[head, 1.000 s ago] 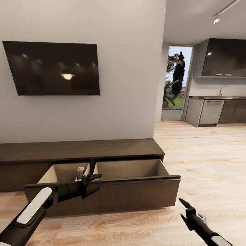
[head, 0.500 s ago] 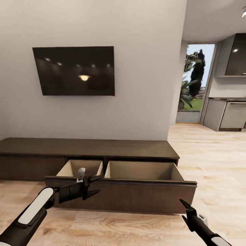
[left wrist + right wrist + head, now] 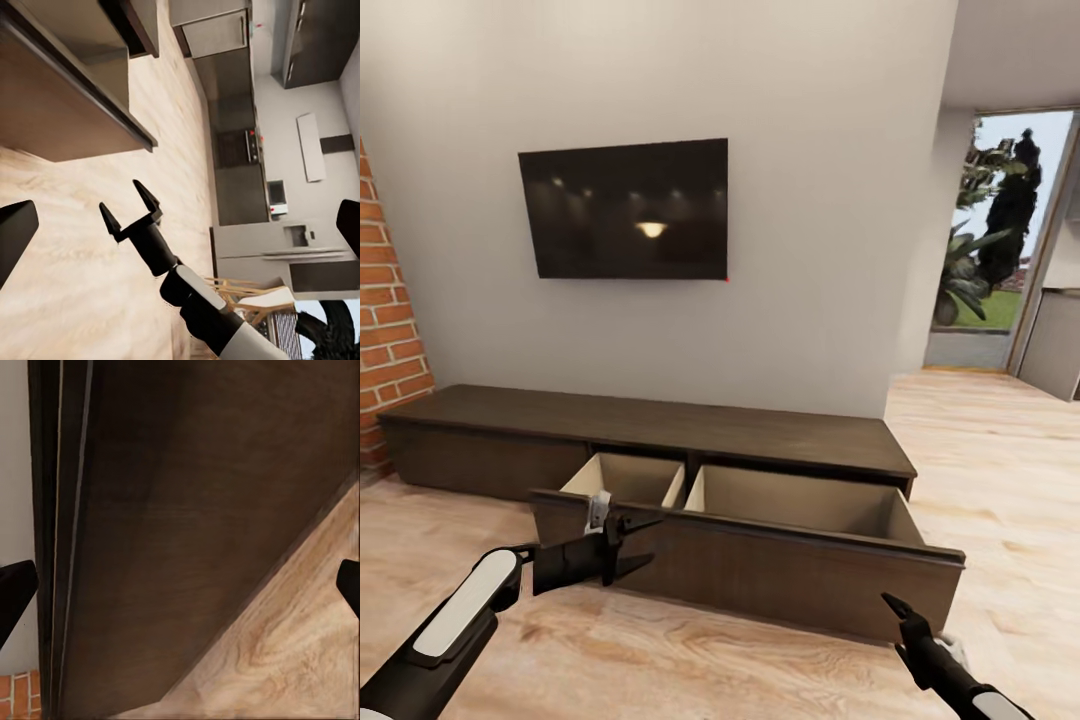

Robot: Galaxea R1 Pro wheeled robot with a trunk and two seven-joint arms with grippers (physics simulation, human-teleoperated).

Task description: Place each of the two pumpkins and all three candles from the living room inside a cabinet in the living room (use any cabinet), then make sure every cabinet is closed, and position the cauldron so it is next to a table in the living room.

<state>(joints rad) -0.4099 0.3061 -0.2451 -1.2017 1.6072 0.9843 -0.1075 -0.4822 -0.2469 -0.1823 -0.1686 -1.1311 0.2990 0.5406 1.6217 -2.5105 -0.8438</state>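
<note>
Swinging my view leftward has slid the cabinet [image 3: 660, 425] toward the middle and brought in a brick wall [image 3: 390, 310]. My left gripper [image 3: 628, 540] hangs spread and empty just before the left end of the pulled-out drawer [image 3: 760, 560], with my right gripper [image 3: 895, 610], also spread, low by the drawer's front. Smooth dark wood, the cabinet runs long along the wall.
</note>
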